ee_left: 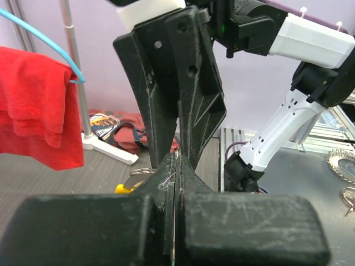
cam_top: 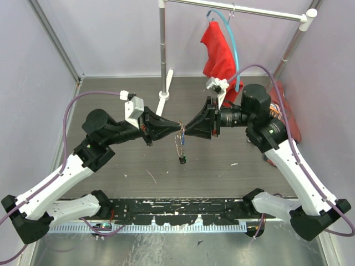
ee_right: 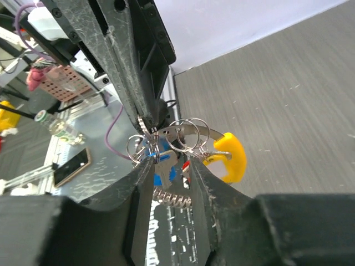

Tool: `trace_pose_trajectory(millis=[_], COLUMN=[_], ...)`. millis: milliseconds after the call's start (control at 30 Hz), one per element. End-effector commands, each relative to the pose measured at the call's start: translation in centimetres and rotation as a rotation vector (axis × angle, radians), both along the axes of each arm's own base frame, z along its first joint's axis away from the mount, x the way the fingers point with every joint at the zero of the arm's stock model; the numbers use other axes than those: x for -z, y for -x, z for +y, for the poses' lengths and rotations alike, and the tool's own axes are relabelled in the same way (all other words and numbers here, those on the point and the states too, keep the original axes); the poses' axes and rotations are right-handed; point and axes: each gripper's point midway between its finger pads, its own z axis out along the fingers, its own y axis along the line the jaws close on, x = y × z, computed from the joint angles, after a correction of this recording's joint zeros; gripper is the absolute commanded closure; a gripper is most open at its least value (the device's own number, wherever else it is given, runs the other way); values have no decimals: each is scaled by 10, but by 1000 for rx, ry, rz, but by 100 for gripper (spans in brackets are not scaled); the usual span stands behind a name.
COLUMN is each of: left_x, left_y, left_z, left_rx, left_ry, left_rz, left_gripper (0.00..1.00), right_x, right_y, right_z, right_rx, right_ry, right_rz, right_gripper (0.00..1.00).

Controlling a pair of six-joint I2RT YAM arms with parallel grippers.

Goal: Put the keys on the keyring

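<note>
Both arms meet tip to tip above the grey floor, beyond the desk's edge. The left end effector [cam_top: 178, 126] has its fingers pressed together. In its wrist view a thin bright metal edge sits in the seam between the pads. In the right wrist view its tips clamp the thin grey metal keyring [ee_right: 173, 132] at the loop's near-left end. The right end effector [ee_right: 171, 166] faces it directly, fingers narrowly parted. A small blue-headed metal key [ee_right: 161, 162] and several small split rings [ee_right: 191, 134] sit in and just beyond the gap. I cannot tell whether the pads bear on anything. A yellow plastic tag [ee_right: 232, 157] hangs off the keyring just to the right of the right end effector's fingertips. A short coiled spring [ee_right: 169, 197] shows low between the fingers. In the top view the keys [cam_top: 179, 142] dangle straight below the point where the two end effectors meet. A black tag [cam_top: 182, 160] hangs lowest in the cluster; its height relative to the desk and any contact cannot be judged. Well beyond the right end effector, a red cloth [cam_top: 219, 52] hangs on a light-blue hanger hoop [cam_top: 237, 52] from a metal rail stand [cam_top: 162, 50]. Any lettering on the key heads and tags is too small to read.
</note>
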Motion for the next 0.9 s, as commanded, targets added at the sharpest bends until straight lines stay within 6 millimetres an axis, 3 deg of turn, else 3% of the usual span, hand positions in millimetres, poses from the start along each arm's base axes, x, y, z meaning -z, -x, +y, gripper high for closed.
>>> trace_pose_trajectory(millis=[0, 433, 867], left_x=[-39, -40, -42], left_y=[6, 7, 8], left_z=[8, 6, 2], left_rx=[-4, 10, 32], left_ry=[85, 92, 109], left_rz=[-81, -73, -65], left_gripper=[100, 100, 100], right_x=[-40, -61, -44], right_y=[5, 10, 12], right_z=[-15, -15, -3], right_rx=[80, 59, -35], right_ry=[-64, -160, -161], right_rz=[-253, -458, -417], right_gripper=[60, 56, 58])
